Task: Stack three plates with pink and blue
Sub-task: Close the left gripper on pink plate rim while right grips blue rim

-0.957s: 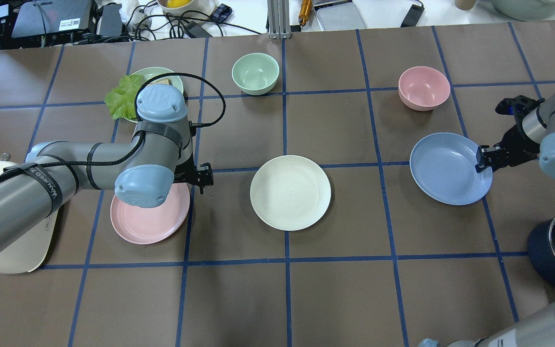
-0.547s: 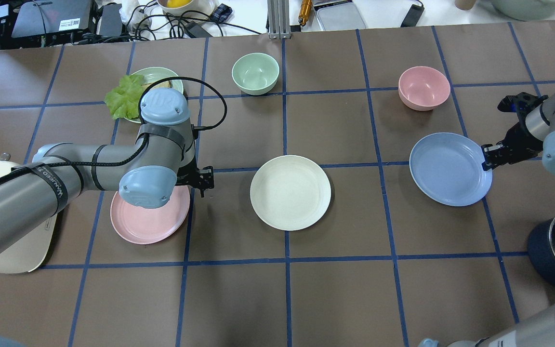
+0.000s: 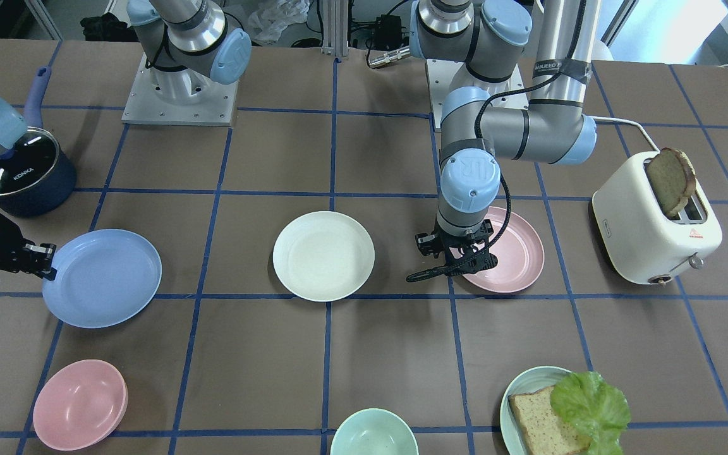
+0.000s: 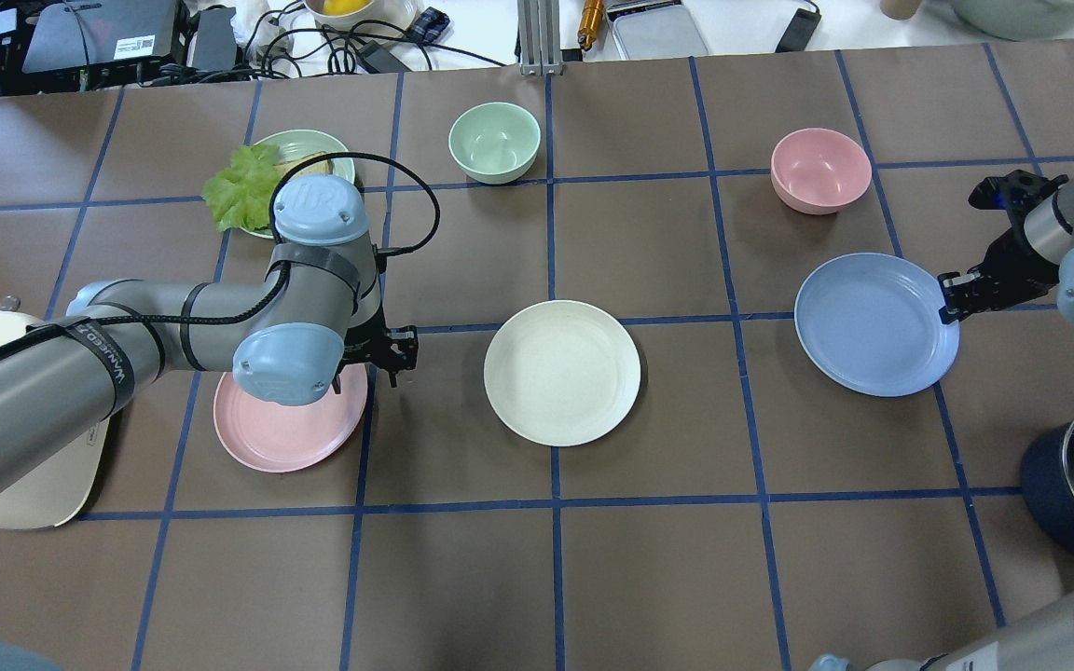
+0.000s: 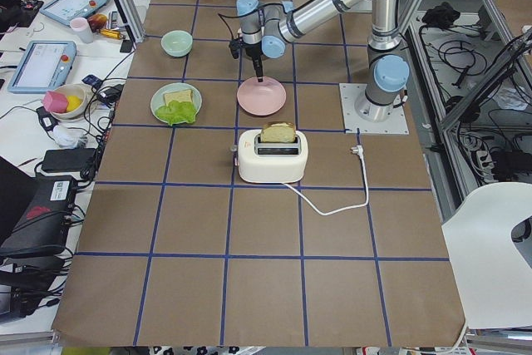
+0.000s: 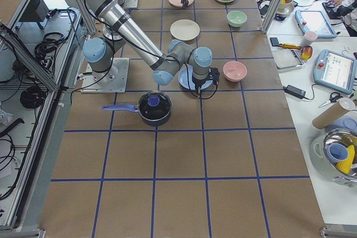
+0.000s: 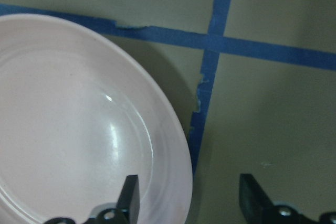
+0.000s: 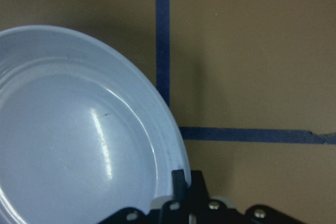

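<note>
Right gripper (image 4: pixel 952 300) clamped on blue plate (image 4: pixel 873 326) rim: lift it level. Left gripper (image 4: pixel 392 359) open astride pink plate (image 4: pixel 285 433) rim; seat deeper, then close.

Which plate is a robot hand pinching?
The blue plate: the right hand is shut on its rim. The left hand is open at the pink plate.

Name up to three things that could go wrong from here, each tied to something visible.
1. The right gripper pinches the blue plate only at its rim; lifted, the plate may tilt or slip.
2. The left gripper is open astride the rim of the pink plate; closing could shove the plate rather than grip it.
3. Both arms would likely head for the cream plate between them and might collide.
</note>
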Controlling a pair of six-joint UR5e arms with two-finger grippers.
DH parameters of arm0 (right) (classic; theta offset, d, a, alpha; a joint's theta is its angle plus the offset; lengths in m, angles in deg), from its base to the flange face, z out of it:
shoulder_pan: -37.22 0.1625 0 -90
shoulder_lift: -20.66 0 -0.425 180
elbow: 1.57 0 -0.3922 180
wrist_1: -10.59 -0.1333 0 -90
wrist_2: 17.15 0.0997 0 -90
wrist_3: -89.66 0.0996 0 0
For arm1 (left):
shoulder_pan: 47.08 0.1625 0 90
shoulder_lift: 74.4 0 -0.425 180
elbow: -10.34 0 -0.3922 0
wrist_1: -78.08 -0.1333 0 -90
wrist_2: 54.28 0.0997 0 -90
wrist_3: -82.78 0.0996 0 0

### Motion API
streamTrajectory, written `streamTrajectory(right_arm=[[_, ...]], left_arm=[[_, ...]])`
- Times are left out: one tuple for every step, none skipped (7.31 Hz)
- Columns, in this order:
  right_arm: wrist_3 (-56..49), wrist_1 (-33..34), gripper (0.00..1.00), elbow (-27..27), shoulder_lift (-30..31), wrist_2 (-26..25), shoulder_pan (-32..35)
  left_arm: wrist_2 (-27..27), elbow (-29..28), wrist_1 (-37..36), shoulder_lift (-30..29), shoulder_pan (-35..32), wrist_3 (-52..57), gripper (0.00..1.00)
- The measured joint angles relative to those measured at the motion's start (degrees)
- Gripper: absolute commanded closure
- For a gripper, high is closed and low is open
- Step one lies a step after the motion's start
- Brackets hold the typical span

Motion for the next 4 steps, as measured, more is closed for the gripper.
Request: streamTrajectory(right_arm=[[0.0,-3.0,1.0,-2.0,0.3,0.0,0.0],[0.0,-4.6,1.0,-3.3,0.4,0.0,0.1],[0.0,-5.2,1.0,-3.9,0.5,-0.1,0.1],[0.0,-5.5,1.0,-4.1,0.5,-0.2,0.1]], left_arm=[[0.2,0.0,0.0,0.0,0.0,0.1,0.63],[0.3,0.0,0.1,-0.1,0.0,0.1,0.67],[0.5,-0.1,0.2,-0.1,0.0,0.1,0.82],[0.7,-0.2,0.2,-0.1,0.0,0.2,0.93]])
